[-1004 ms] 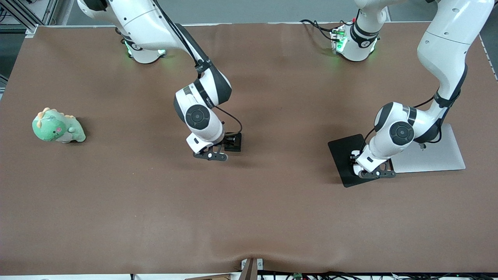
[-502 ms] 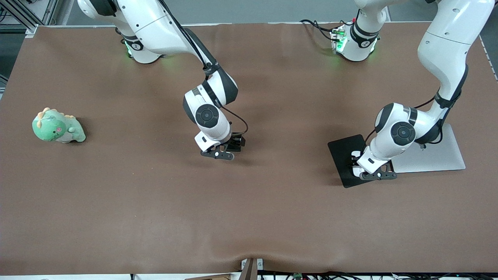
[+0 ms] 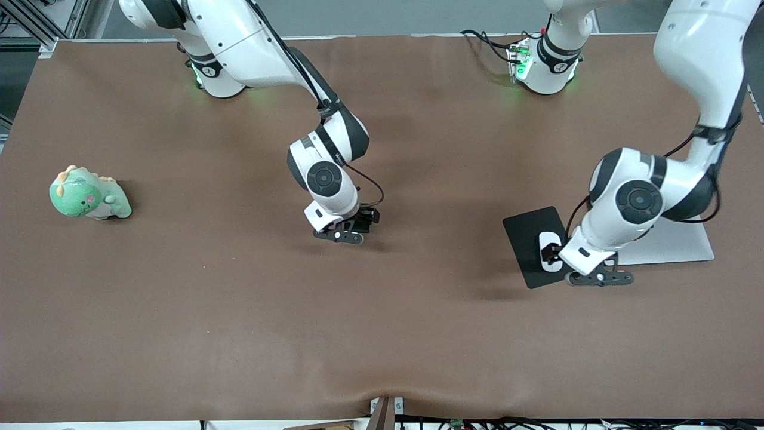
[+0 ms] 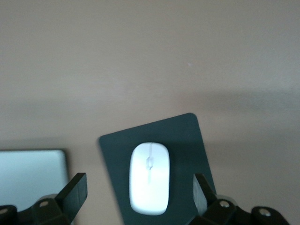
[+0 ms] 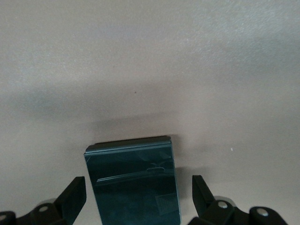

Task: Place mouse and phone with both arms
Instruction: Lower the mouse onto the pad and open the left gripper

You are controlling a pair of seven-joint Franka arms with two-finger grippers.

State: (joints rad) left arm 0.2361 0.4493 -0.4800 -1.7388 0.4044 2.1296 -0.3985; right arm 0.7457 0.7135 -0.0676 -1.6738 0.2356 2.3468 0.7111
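Note:
The white mouse lies on the black mouse pad toward the left arm's end of the table. My left gripper hangs open above the pad's edge beside the mouse. In the left wrist view the mouse lies between the open fingers without touching them. My right gripper is low over the table's middle and hides the phone in the front view. In the right wrist view the black phone lies flat between the open right gripper, with gaps on both sides.
A silver laptop lies beside the mouse pad, partly under the left arm; it also shows in the left wrist view. A green plush dinosaur sits toward the right arm's end. Brown cloth covers the table.
My left gripper has lifted from the mouse, which still lies on the pad. My right gripper has shifted slightly toward the left arm's end.

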